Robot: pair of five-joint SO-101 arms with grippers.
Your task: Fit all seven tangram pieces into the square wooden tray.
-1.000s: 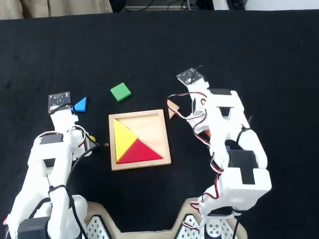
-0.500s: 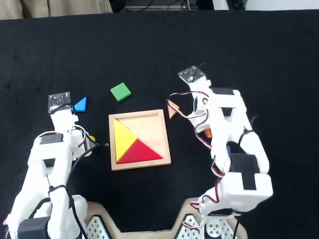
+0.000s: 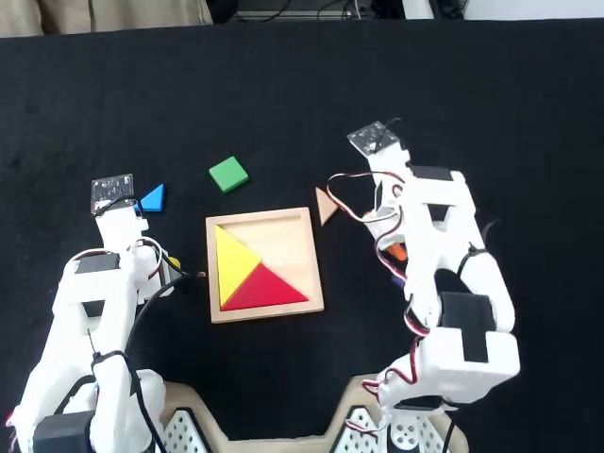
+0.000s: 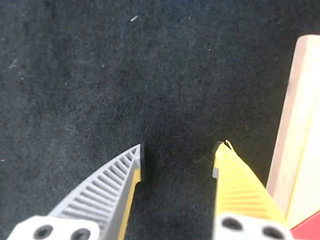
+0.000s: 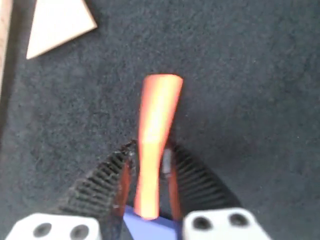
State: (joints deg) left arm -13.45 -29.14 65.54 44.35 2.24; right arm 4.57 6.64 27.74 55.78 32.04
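Note:
The square wooden tray [image 3: 302, 231] holds a yellow triangle [image 3: 234, 257] and a red triangle [image 3: 267, 288]. My right gripper [image 5: 149, 150] is shut on an orange piece [image 5: 156, 110], held on edge above the black cloth to the right of the tray; that orange piece [image 3: 397, 252] peeks out under the right arm. A tan triangle [image 3: 327, 205] lies flat off the tray's upper right corner, and the tan triangle [image 5: 57, 22] is apart from the jaws. My left gripper [image 4: 179, 160] stands open over bare cloth beside the tray's left edge [image 4: 295, 120].
A green square [image 3: 228, 175] lies above the tray. A blue triangle [image 3: 152, 199] lies at the far left next to the left arm. Something blue-violet [image 5: 150, 224] shows at the base of the right jaws. Black cloth covers the whole table.
The right arm has shifted slightly right, away from the tray, with the orange piece in its grip, uncovering more of the tan triangle. The left arm has not moved.

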